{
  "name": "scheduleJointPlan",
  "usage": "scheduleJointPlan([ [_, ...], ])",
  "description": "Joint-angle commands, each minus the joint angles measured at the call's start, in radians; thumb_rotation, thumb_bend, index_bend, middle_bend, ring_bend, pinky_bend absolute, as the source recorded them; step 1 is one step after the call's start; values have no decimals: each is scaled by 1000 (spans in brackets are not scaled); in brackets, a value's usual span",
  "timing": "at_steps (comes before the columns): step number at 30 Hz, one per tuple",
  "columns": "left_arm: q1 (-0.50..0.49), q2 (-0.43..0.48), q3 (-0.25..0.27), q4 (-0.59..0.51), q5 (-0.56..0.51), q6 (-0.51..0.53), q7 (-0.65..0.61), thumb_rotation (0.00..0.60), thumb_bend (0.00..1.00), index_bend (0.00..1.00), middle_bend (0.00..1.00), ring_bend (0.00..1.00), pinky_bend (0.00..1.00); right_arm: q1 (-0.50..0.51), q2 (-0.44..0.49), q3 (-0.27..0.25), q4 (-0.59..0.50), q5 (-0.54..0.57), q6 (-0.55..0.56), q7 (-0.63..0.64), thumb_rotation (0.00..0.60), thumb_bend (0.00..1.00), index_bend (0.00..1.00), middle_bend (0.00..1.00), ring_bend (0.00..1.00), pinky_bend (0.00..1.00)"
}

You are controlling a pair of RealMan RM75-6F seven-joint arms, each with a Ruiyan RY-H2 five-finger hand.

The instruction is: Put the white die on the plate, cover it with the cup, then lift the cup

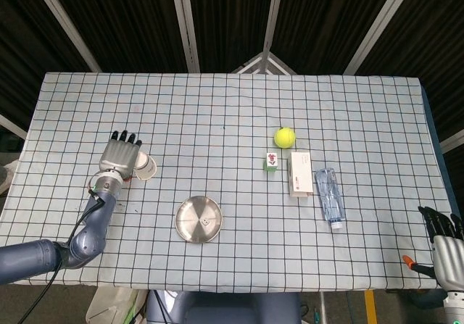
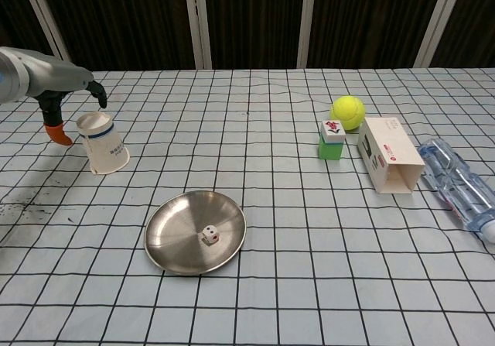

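The small white die lies on the round metal plate near the table's front, and shows as a speck on the plate in the head view. A white paper cup with a blue band stands mouth down and tilted, left of the plate; from above the cup is just right of my left hand. That left hand hovers just left of the cup, fingers spread, orange thumb tip to its left, gripping nothing. My right hand hangs off the table's front right corner, fingers apart, empty.
A yellow tennis ball, a green-and-white block, a white carton and a lying water bottle sit grouped on the right. The checked cloth covers the whole table.
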Motion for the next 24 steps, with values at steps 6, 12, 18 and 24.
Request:
scheduleJointPlan([
  [6,-17,-11,30,26,38,3,-68,600,404,192,96,17,127,1,-2,0,1,3,-2,-3,600,42,108,125,116,36],
  [12,-30,-36,35,32,38,25,-109,600,412,190,89,36,158,0,-1,1,1,5,-1,-2,600,42,108,125,115,36],
  [18,-25,-42,64,44,108,-5,-165,600,419,173,76,74,188,0,2,0,-2,5,-2,0,600,42,108,125,116,36],
  [24,-13,-37,76,30,148,-30,-232,600,421,178,113,109,210,0,4,0,-4,6,-2,1,600,42,108,125,116,36],
])
